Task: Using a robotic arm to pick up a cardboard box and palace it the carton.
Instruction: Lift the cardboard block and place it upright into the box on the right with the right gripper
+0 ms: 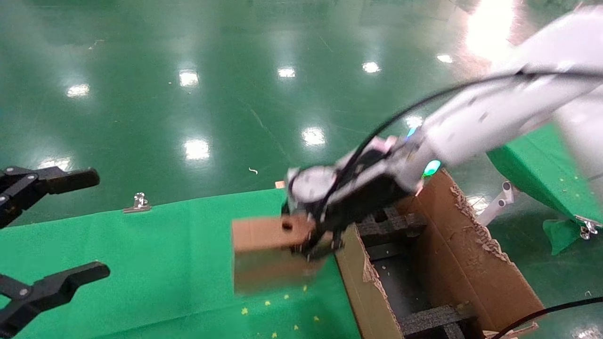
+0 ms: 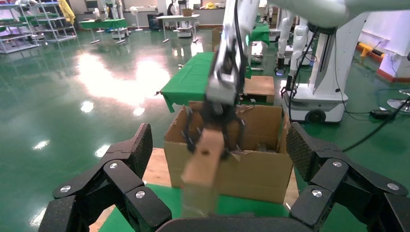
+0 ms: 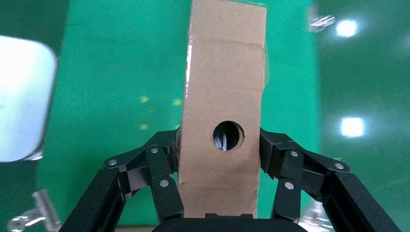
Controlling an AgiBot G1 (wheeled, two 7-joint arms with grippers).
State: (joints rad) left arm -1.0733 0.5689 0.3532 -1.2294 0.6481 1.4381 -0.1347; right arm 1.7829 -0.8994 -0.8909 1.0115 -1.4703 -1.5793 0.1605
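My right gripper (image 1: 316, 239) on the white robotic arm (image 1: 490, 117) is shut on the small brown cardboard box (image 1: 271, 252) with a round hole, holding it in the air over the green table, just left of the carton. In the right wrist view the fingers (image 3: 162, 181) clamp both sides of the cardboard box (image 3: 225, 96). The large carton (image 1: 471, 254) with torn flaps and black foam inserts stands at the right. In the left wrist view the held cardboard box (image 2: 205, 162) hangs in front of the carton (image 2: 256, 166). My left gripper (image 1: 47, 226) is open and empty at the far left.
The green cloth table (image 1: 141, 263) has a metal clip (image 1: 138, 202) at its back edge. Another green-covered table (image 1: 541, 165) stands at the right beyond the carton. A black cable (image 1: 546, 311) runs past the carton's near right corner. Shiny green floor lies behind.
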